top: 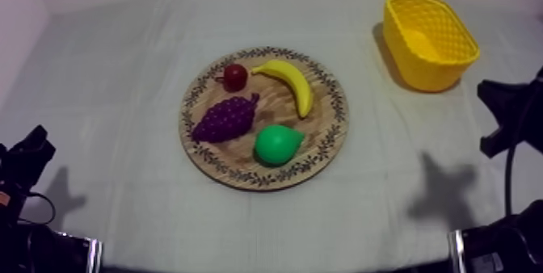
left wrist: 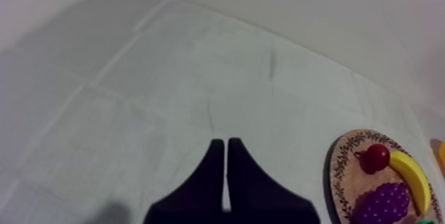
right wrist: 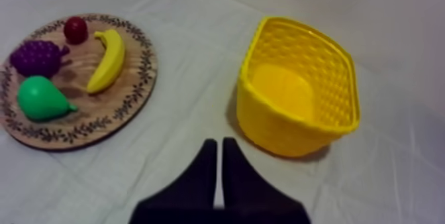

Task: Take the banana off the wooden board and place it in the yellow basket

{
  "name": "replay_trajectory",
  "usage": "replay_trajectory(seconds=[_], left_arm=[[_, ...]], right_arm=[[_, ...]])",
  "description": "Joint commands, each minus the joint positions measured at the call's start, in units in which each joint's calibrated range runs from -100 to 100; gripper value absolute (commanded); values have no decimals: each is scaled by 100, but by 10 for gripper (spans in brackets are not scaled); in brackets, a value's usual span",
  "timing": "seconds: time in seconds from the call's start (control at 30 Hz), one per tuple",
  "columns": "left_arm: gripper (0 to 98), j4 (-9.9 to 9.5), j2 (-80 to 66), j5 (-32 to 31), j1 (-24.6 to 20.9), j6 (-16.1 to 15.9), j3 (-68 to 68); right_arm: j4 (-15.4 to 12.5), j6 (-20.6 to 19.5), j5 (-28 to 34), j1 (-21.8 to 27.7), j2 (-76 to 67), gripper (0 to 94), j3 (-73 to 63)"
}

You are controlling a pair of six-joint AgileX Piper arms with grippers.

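Cloth [top: 121, 82]: banana [top: 287, 84] on board [top: 242, 155], well apart fr. jaws (shut).

Grained wooden board [top: 327, 143], glossy plastic banana [top: 292, 83], woven-look basket [top: 428, 40], creased cloth [top: 113, 90]

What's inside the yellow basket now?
Nothing visible: the floor of the yellow basket looks bare. Its near wall hides the front strip. The banana lies on the wooden board.

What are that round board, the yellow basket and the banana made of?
Board: looks like wood, matt, with visible grain and a patterned rim. Basket: probably moulded plastic, judging by its even lattice wall and uniform colour. Banana: likely plastic, smooth and evenly yellow with a slight sheen; a toy, I'd guess.
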Motion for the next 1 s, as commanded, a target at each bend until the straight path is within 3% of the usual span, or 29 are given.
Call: replay_trajectory(seconds=[0.0,0.17,0.43,0.67,0.97], left_arm=[[1,3,-5,0,2,1,-1],[1,3,-5,0,2,0,-1],[1,3,-5,0,2,1,-1],[1,3,-5,0,2,0,-1],[1,3,-5,0,2,-2,-1]], right_arm=[[104,-126,3,-116,693,6,-776],[407,-401,217,-411,1576,6,-1702],[859,-838,1178,-1072,2813,6,-3134],[994,-1035,1889,-1457,3726,6,-4134],[1213,-1431,2203,-1674,4885,18,-5094]])
